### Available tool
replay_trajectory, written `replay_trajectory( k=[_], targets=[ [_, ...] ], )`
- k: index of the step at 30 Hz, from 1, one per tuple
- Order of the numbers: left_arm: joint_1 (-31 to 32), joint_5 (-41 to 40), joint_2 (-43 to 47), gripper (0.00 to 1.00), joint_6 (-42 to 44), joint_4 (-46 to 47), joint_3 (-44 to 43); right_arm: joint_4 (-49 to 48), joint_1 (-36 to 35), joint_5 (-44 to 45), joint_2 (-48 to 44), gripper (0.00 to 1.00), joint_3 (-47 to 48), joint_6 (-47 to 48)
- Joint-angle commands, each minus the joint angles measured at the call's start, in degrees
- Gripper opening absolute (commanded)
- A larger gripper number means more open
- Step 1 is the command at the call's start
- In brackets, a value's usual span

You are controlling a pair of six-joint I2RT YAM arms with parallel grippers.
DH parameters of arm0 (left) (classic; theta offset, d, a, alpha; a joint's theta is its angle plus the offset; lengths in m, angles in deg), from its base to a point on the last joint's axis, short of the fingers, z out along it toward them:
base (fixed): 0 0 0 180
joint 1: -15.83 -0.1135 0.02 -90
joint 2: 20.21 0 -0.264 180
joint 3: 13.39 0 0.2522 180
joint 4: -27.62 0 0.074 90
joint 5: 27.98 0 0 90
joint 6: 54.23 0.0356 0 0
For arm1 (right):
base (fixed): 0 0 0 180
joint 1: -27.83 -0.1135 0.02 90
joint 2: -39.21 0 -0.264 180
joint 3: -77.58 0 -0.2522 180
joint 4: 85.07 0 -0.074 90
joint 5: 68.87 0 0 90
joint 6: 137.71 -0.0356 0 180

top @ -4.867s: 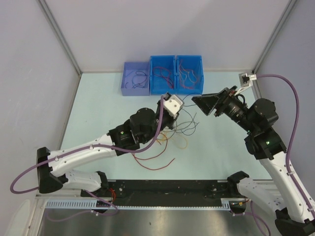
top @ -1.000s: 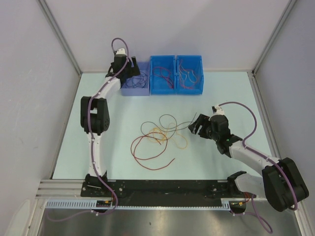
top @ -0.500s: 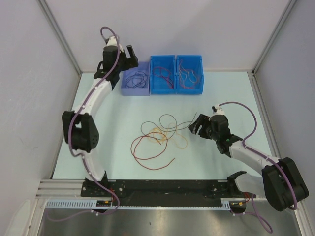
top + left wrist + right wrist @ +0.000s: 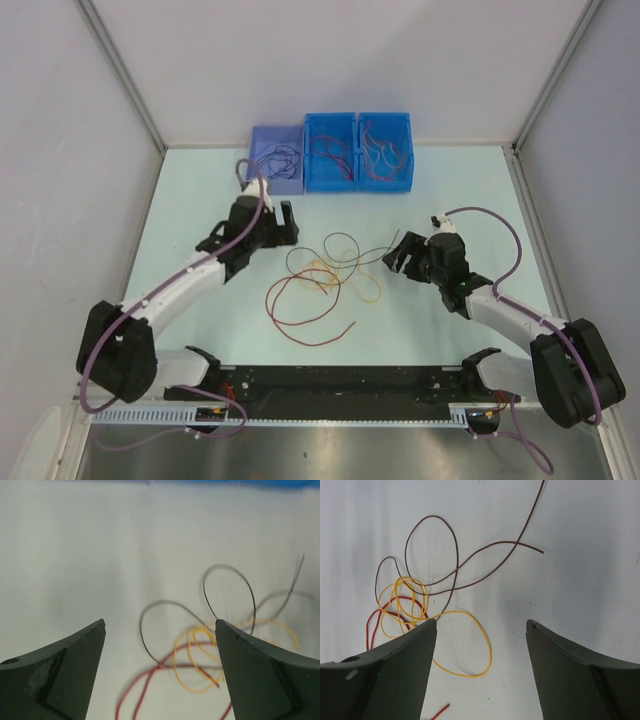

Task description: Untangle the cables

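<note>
Cables: one loose tangle at mid-tabletop, between the two hands.
- Contents: dark strand in wide loops on the far side; yellow strand coiled through the middle; red strand in large curls on the near side. All three cross at the centre.
- Bins: three in a row at the far edge, one purple and two blue, each holding sorted strands.
- Left hand: fingers wide apart, empty, just left of the tangle and facing it.
- Right hand: fingers apart, empty, just right of the tangle, near the dark strand's free end.
- Step, as judged: approach for the next pick; nothing gripped yet.
- Next move calls for: choosing one strand that lies on top, probably the dark one, closing on it alone away from the crossings, and drawing it out without dragging the rest.
</note>
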State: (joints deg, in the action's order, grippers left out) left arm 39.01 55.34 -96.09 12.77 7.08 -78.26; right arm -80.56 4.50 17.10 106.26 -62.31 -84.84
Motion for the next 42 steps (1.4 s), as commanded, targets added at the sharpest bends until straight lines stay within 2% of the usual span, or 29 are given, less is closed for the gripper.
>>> replay_trajectory(
  k=[1,3,10,17,24,30,42],
  targets=[
    [6.96,-5.88,8.36,0.96,-2.65,-2.96,5.84,-2.35,0.48,-0.89,0.1,0.77,0.11,-0.14],
    [8.9,-9.22,12.74,0.95,-5.99,-6.46,9.62,-2.17,0.39,-0.63,0.01,0.77,0.11,-0.4],
    [10.48,-10.99,24.96,0.9,-14.16,-15.52,18.94,-1.73,0.57,-0.63,-0.16,0.77,0.11,-0.58],
    [11.1,-10.46,30.52,0.86,-19.79,-20.36,23.86,-1.99,0.92,-1.07,0.19,0.77,0.11,-0.49],
    [15.58,-11.6,28.25,0.84,-26.12,-22.75,25.97,-1.91,1.18,-1.33,0.28,0.77,0.11,-0.76],
    [16.98,-10.37,25.0,0.77,-29.03,-19.24,28.35,-1.91,1.45,-1.77,0.45,0.77,0.11,-0.85],
    [19.62,-10.2,14.62,0.52,-30.17,-15.1,26.51,-1.82,2.06,-2.82,0.54,0.77,0.19,-0.76]
  ],
)
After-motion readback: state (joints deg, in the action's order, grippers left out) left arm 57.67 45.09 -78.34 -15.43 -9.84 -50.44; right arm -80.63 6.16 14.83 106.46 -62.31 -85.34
